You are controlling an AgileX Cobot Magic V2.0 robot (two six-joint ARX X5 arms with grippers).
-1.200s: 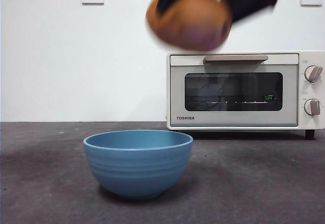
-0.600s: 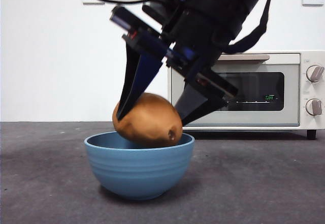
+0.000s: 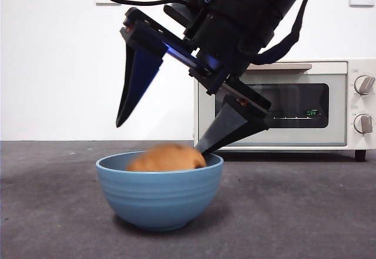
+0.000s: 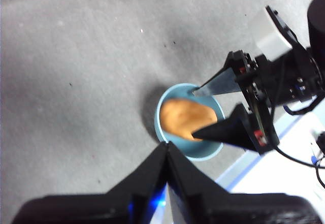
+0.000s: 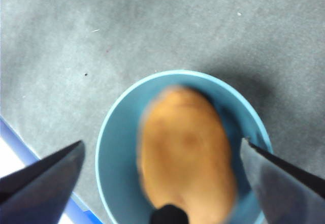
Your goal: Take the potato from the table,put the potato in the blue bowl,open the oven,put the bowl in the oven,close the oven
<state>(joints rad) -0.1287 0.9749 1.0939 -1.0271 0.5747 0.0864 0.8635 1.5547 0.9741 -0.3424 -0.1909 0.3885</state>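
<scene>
Potato [image 3: 166, 158] has dropped out of the grip since half a second ago: it was clamped just above the rim then, now it lies inside the blue bowl [image 3: 160, 197], blurred, only its top showing over the rim from the front. Right gripper [image 3: 161, 135] has let go, fingers [image 3: 136, 83] spread wide apart, one tip high on the left above the bowl, the other down at the bowl's right rim. Cannot tell whether that lower tip touches the rim. Right wrist view: potato [image 5: 185, 155] fills most of the bowl [image 5: 114, 153], long axis roughly along the gripper's line of sight, right gripper [image 5: 162, 155] with one finger out past the left side of the bowl, the other's tip over the bowl just inside its right rim, nothing between them but bowl and potato.

Left gripper [image 4: 166, 150] waits high and well back, fingers together, holding nothing. Its camera looks down on the bowl [image 4: 167, 137], the potato [image 4: 187, 117] and the right gripper [image 4: 198, 109] over them. In the front view it shows only as a black tip at the top left corner.

Bowl stands upright on the dark grey bench [image 3: 53, 212], near the front. Oven [image 3: 282, 103] sits further back on the right against the white wall, door shut, handle bar across the top of the door, two knobs on the right side. Arm of the right gripper covers part of the oven's left half
</scene>
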